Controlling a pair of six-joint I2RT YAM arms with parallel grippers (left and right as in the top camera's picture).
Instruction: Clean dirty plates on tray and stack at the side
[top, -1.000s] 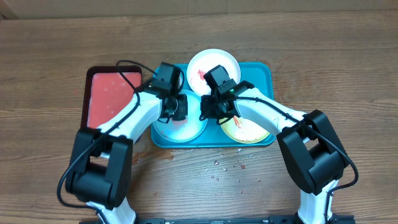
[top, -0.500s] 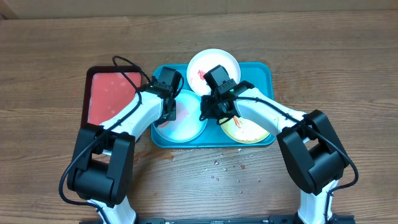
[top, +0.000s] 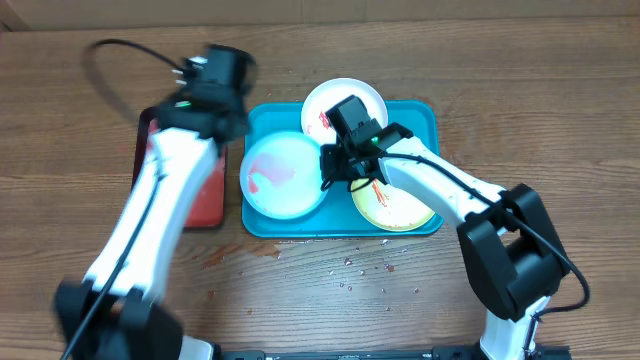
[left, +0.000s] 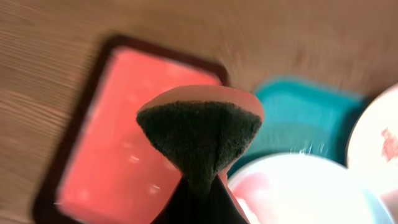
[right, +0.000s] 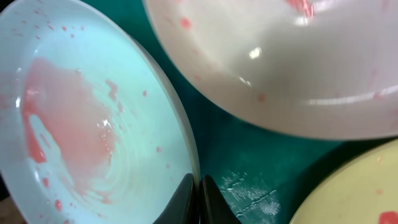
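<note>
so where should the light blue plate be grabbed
Take the light blue plate by its thin right rim, coming from the right over the teal tray, one finger inside, one outside. It's wide and shallow, so only the rim fits; the right gripper pinches there.

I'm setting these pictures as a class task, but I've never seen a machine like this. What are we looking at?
This is a robot with two arms at a wooden table. One picture looks down from above; the other two come from a camera on each wrist. A teal tray holds three sauce-smeared plates: a white plate, a light blue plate and a yellow-green plate. A red tray lies beside it. The left gripper clamps a sponge; the right gripper pinches the light blue plate's rim.
</note>
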